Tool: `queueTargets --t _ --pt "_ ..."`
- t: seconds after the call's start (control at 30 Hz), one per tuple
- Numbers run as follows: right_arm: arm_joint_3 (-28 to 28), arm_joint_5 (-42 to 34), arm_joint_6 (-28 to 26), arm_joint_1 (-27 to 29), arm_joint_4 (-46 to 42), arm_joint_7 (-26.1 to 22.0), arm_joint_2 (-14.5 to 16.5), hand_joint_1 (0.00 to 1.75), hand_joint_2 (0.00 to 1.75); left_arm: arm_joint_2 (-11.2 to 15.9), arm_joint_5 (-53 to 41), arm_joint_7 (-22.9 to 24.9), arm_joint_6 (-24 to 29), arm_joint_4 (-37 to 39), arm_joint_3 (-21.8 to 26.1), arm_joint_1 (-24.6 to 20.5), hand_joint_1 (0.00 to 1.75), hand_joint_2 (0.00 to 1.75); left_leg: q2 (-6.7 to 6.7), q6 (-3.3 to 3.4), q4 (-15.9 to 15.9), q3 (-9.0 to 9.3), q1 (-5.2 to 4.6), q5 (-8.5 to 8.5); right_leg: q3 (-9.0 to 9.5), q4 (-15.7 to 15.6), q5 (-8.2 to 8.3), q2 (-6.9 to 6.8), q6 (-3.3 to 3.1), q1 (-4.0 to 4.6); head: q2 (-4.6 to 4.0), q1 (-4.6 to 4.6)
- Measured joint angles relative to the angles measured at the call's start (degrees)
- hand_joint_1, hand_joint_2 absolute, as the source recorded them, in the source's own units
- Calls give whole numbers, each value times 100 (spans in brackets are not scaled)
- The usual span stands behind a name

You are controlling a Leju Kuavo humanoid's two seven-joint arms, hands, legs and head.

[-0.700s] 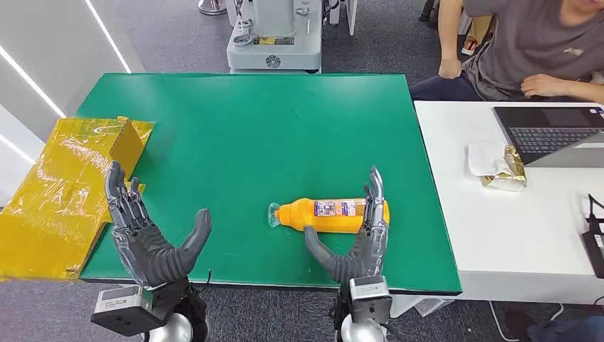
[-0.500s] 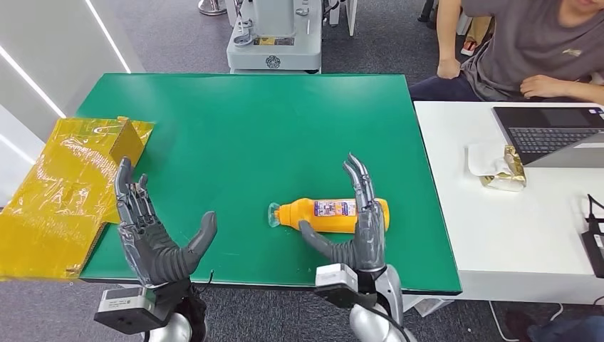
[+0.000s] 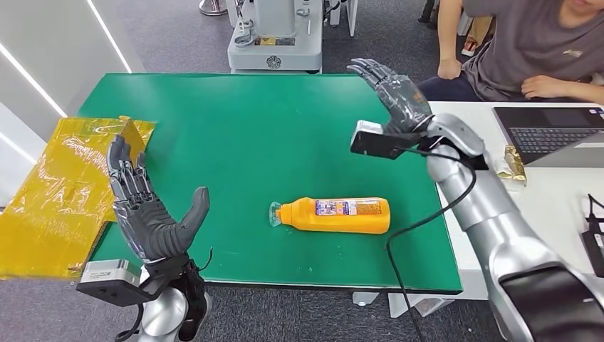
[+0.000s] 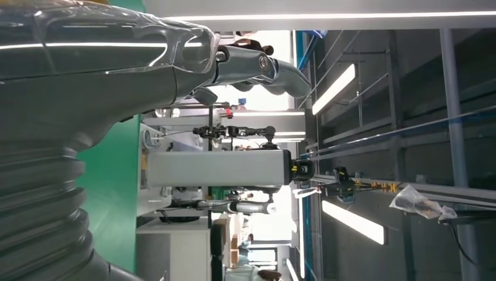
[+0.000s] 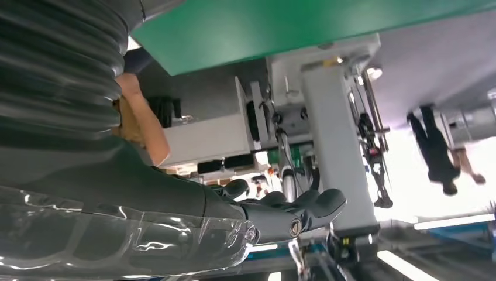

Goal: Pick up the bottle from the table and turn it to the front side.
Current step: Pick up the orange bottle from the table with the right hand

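Note:
An orange bottle (image 3: 335, 214) with a clear cap and a printed label lies on its side on the green table (image 3: 242, 128), near the front edge, cap toward the left. My right hand (image 3: 393, 92) is raised high above the table's far right part, fingers spread, holding nothing, well away from the bottle. My left hand (image 3: 146, 210) hovers over the table's front left corner, fingers apart and empty. The wrist views show each hand's thumb (image 4: 263, 67) and fingers (image 5: 292, 211) against the room.
Yellow plastic-wrapped cardboard (image 3: 64, 185) lies on the table's left part. A white desk (image 3: 520, 206) with a laptop (image 3: 552, 132) and a foil packet (image 3: 507, 171) adjoins on the right, where a person (image 3: 527, 50) sits. A grey machine base (image 3: 274, 43) stands behind the table.
My right hand has left the bottle's side and swung up and away to the far right. The bottle stays lying in place. My left hand shifted slightly.

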Motion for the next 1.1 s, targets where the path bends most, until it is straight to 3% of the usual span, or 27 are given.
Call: queueTargets --t 0.27,0.43,0.77,1.1 --pt "512 -20 897 -1055 802 -115 -115 0 175 72 62 0 -44 41 0 -68 0 175 3 0 -1 -10 0 -3 -10 -1 -1 4 0 0 0 0" --pt "784 -195 1276 -1367 1198 -160 19 0 175 108 96 0 -48 87 0 -90 0 175 2 0 -5 -11 1 -2 -9 0 -1 2 0 2 0 1" --pt "1345 -453 1812 -875 2016 -426 563 0 175 117 98 -1 -7 104 0 -110 0 175 0 -1 -4 -9 1 -2 -10 0 -2 0 1 3 0 -1" --pt "1622 -452 1835 -685 2388 -412 768 0 175 117 98 -1 -7 123 0 -115 0 175 2 0 -3 -10 -1 -3 -10 -3 -1 1 1 2 0 -1"
